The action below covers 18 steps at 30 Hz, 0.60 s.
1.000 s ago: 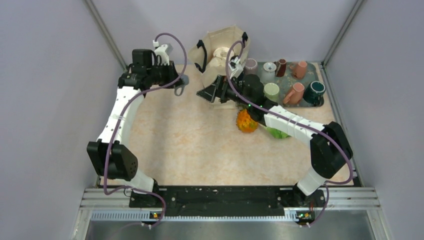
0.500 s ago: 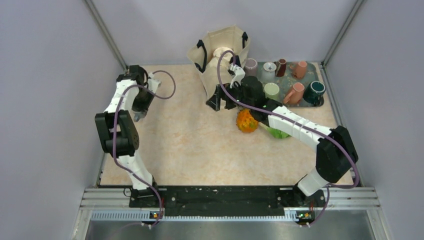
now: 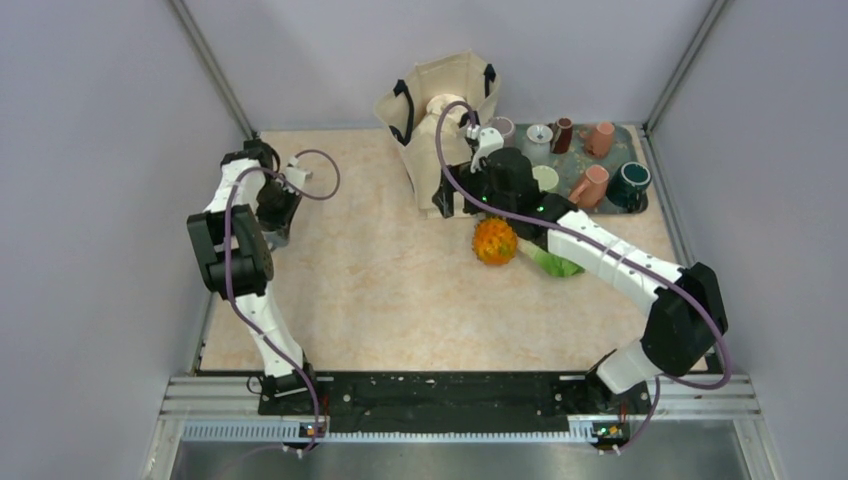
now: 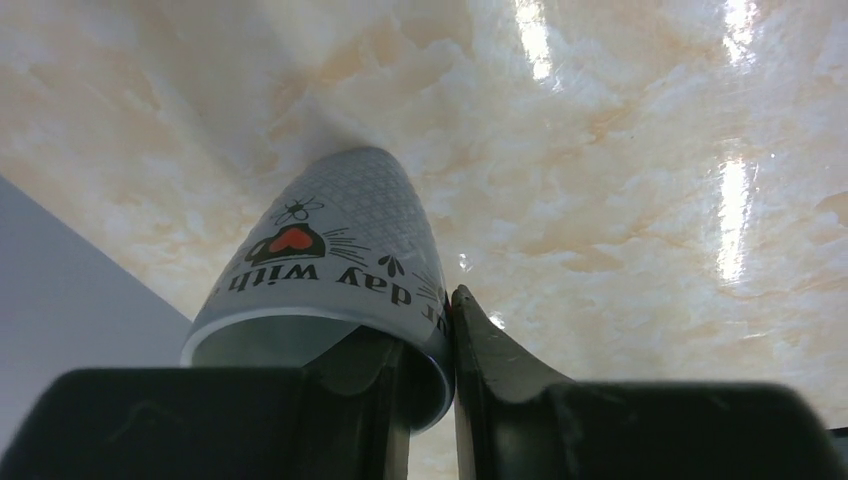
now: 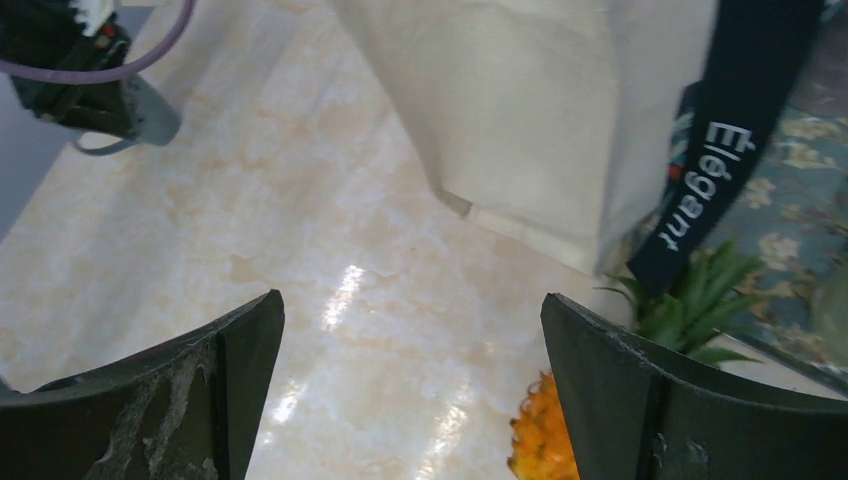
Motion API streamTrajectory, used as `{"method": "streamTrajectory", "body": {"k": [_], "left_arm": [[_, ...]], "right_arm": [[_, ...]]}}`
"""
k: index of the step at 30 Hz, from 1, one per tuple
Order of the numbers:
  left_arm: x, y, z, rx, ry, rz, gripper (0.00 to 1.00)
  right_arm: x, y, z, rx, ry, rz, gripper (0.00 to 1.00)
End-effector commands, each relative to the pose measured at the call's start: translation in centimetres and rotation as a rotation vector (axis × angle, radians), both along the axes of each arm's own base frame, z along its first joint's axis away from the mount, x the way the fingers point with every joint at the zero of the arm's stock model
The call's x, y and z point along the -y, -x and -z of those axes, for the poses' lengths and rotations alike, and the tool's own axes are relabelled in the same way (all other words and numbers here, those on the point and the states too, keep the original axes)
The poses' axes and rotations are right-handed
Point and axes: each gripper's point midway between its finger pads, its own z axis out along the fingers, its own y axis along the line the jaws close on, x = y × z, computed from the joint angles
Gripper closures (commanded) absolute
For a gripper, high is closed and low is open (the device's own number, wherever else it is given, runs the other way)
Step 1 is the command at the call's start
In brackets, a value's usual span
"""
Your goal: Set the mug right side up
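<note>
Top view: left gripper (image 3: 274,220) at the table's (image 3: 380,300) ten o'clock, jaws clamped on the grey mug (image 3: 278,236).
Left wrist: jaws pinch the mug's rim, its base toward the table.
Right wrist: right gripper (image 5: 410,300) jaws wide apart; tote bag (image 5: 540,120) at one o'clock.

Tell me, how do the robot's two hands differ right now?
The left hand is shut on the rim of a grey mug; the right hand is wide open and holds nothing. The left hand is near the table's left edge, the right hand by the bag. Both are black, with two fingers.
</note>
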Motion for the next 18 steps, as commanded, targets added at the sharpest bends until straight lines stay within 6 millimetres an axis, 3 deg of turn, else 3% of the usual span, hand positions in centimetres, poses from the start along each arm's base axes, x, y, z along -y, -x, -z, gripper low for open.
{"method": "streamTrajectory", "body": {"k": [1,5,10,12,15,18], "left_arm": [[0.1,-1.1,-0.5,0.046,0.053,0.009,0.73],[0.3,-1.2,-1.4,0.074,0.06,0.005,0.55],[0.7,-1.6,-5.1,0.165,0.064,0.002,0.42],[1.1,-1.7,-6.7,0.206,0.073,-0.008,0.4],[1.9,-1.6,-9.2,0.261,0.098,-0.027,0.38],[3.0,-1.1,-11.8,0.32,0.141,-0.055,0.36]], "right_arm": [[5.2,-1.5,-3.8,0.108,0.103,0.182,0.01],[11.3,-3.2,-3.5,0.096,0.152,0.339,0.01],[23.5,-5.8,-0.5,0.028,0.199,0.708,0.01],[27.2,-6.3,1.2,0.007,0.209,0.841,0.01],[30.8,-7.1,3.4,-0.023,0.175,1.02,0.01],[32.1,-8.4,5.2,-0.058,0.149,1.098,0.01]]}}
